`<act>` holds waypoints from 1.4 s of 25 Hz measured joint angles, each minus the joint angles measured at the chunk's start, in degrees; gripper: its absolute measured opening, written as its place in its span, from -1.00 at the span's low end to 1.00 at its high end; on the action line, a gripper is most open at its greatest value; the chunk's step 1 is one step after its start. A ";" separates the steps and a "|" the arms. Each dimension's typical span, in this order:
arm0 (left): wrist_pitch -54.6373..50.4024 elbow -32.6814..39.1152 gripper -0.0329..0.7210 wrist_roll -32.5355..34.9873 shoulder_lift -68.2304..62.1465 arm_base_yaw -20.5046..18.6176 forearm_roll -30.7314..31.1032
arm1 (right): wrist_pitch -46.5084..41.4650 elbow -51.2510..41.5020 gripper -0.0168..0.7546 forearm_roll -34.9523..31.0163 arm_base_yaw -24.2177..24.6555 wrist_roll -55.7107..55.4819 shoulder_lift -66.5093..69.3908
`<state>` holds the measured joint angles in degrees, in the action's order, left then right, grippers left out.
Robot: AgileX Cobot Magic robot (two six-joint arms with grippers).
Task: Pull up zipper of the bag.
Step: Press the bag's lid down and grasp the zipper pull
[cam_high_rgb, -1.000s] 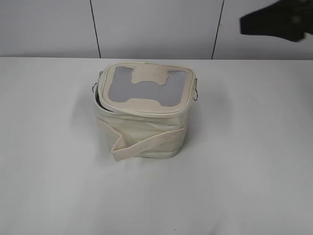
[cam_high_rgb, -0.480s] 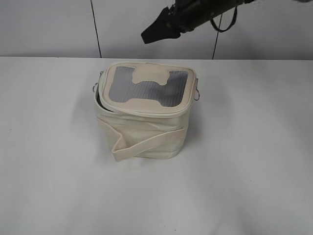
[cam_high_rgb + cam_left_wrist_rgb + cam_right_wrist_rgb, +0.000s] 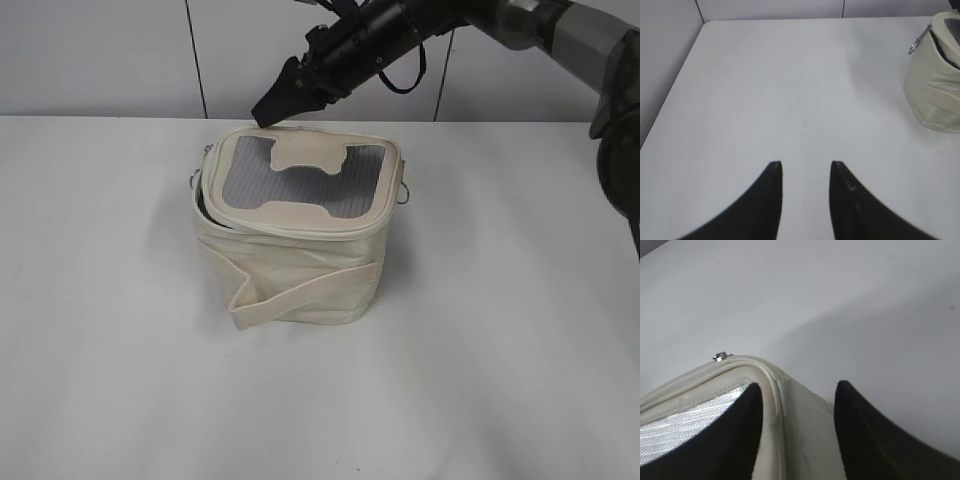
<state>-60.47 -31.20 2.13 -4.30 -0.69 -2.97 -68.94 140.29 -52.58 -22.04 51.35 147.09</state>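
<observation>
A cream fabric bag [image 3: 300, 255] stands in the middle of the table, its lid [image 3: 300, 180] showing grey mesh panels. The lid gapes at the bag's left side [image 3: 200, 208]. My right gripper [image 3: 268, 112] is open and empty, just above the lid's back left corner. In the right wrist view its jaws [image 3: 797, 385] straddle the lid's rim [image 3: 772, 385], and a small metal piece [image 3: 720, 356] sits at the rim further on. My left gripper [image 3: 805, 165] is open and empty over bare table, well left of the bag [image 3: 935, 95]. It is out of the exterior view.
A fabric strap [image 3: 300, 295] hangs across the bag's front. Metal rings hang at the bag's left [image 3: 192, 180] and right [image 3: 402, 192] sides. The white table [image 3: 500, 350] ends at a panelled wall behind. The table's left edge [image 3: 670, 100] shows in the left wrist view.
My right arm has swung in from the upper right, moving left and down to the lid's back left corner. The bag has not moved.
</observation>
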 joint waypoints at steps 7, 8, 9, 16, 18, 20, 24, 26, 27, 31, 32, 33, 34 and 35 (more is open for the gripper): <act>5.65 -1.31 -0.24 3.43 -11.00 0.00 -9.76 | -0.18 0.10 0.02 3.61 -0.99 -3.46 0.06; 7.12 -1.91 -0.23 4.52 -13.15 0.00 -12.18 | -0.18 0.10 0.02 3.91 -1.13 -3.91 0.06; 8.80 -2.37 -0.23 6.05 -15.46 0.00 -13.95 | -0.18 0.10 0.02 4.06 -1.24 -4.25 0.11; 22.93 -3.71 -0.17 25.65 -35.91 0.00 -32.00 | -0.46 0.28 -0.80 5.84 -2.09 -5.20 0.21; 25.65 -4.73 -0.07 37.85 -44.89 0.00 -40.68 | -0.51 0.28 -0.85 5.78 -2.09 -5.26 0.21; 27.03 -6.24 0.11 50.82 -53.00 0.00 -48.37 | -0.59 0.28 -0.85 5.38 -2.09 -5.38 0.21; 28.54 -11.90 0.32 76.81 -67.21 0.00 -60.68 | -0.59 0.28 -0.86 5.06 -2.09 -5.40 0.21; 29.03 -15.11 0.34 86.70 -73.14 0.07 -63.32 | -0.64 0.28 -0.86 5.03 -2.09 -5.63 0.21; 29.42 -16.36 0.34 91.08 -76.07 0.39 -63.79 | -0.64 0.28 -0.86 5.03 -2.09 -5.63 0.21; 30.99 -20.71 0.35 102.40 -85.64 2.79 -64.17 | -0.64 0.28 -0.86 4.99 -2.09 -5.68 0.21; 31.25 -21.56 0.35 103.60 -87.35 3.51 -64.23 | -0.64 0.28 -0.86 4.92 -2.09 -5.75 0.21; 31.51 -22.36 0.35 104.30 -89.15 4.12 -64.23 | -0.64 0.28 -0.86 4.92 -2.09 -5.80 0.21; 32.15 -23.06 0.35 104.86 -90.74 4.80 -64.23 | -0.64 0.28 -0.86 4.90 -2.09 -5.80 0.21; 32.36 -23.90 0.35 105.48 -91.94 5.48 -64.23 | -0.64 0.28 -0.86 4.79 -2.09 -5.80 0.21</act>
<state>-28.11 -55.10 107.60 -96.24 4.79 -67.21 -69.58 140.57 -47.78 -24.13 45.55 147.30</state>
